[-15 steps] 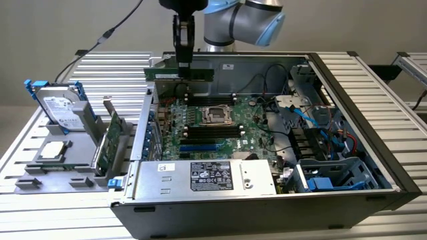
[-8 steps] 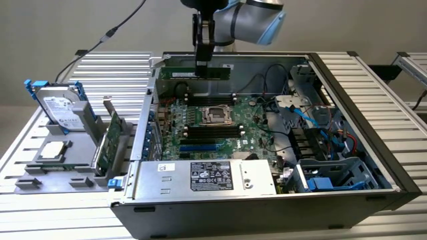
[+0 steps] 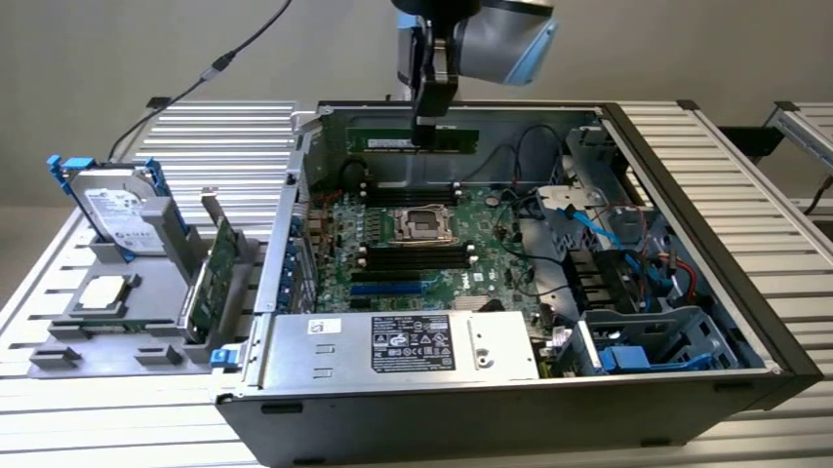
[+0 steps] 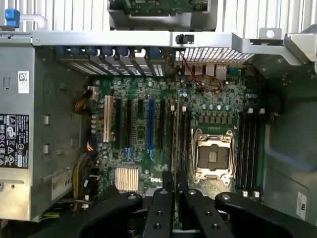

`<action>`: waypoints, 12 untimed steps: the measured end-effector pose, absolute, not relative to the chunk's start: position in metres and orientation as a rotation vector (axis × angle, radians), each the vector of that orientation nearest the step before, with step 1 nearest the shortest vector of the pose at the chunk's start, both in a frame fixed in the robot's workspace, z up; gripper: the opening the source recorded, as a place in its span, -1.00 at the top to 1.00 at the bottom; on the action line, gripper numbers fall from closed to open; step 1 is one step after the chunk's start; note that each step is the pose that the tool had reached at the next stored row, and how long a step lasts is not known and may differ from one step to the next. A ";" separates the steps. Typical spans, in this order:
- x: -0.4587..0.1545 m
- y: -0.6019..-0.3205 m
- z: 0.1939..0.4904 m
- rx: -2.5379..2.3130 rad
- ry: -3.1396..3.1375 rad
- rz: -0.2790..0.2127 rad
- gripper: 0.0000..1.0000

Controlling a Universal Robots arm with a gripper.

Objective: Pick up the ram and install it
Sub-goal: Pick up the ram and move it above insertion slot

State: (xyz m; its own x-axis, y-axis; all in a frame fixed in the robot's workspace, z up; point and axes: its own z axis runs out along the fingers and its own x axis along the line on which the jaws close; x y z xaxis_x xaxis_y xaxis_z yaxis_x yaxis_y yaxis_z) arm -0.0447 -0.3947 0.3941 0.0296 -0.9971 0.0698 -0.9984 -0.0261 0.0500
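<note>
My gripper (image 3: 428, 125) hangs over the back of the open computer case (image 3: 677, 195), shut on the ram (image 3: 390, 141). The ram is a narrow green stick held level, well above the motherboard (image 3: 390, 278). In the wrist view the ram (image 4: 174, 129) shows edge-on as a thin dark strip running out from between the black fingers (image 4: 158, 213). It lines up over the black memory slots (image 4: 184, 134) beside the CPU socket (image 4: 213, 153). More slots (image 4: 250, 144) lie on the socket's other side. In the exterior view, memory slots (image 3: 416, 255) flank the socket (image 3: 423, 222).
A grey power supply (image 3: 404, 343) fills the case's near end, with drive cages and blue cables (image 3: 592, 214) at the exterior view's right. Outside the case, at the exterior view's left, a fixture holds a hard drive (image 3: 117, 210) and a large green expansion card (image 3: 215, 273).
</note>
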 end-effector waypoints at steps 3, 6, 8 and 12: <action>-0.042 -0.389 0.389 2.190 -2.130 0.026 0.73; -0.040 -0.382 0.383 2.190 -2.130 0.026 0.73; -0.040 -0.378 0.380 2.190 -2.130 0.026 0.73; -0.039 -0.374 0.372 2.191 -2.129 0.026 0.73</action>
State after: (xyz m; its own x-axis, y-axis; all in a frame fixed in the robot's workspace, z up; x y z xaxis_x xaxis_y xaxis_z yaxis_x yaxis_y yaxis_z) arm -0.0387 -0.3737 0.3722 0.0308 -0.9969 0.0722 -0.9984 -0.0272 0.0501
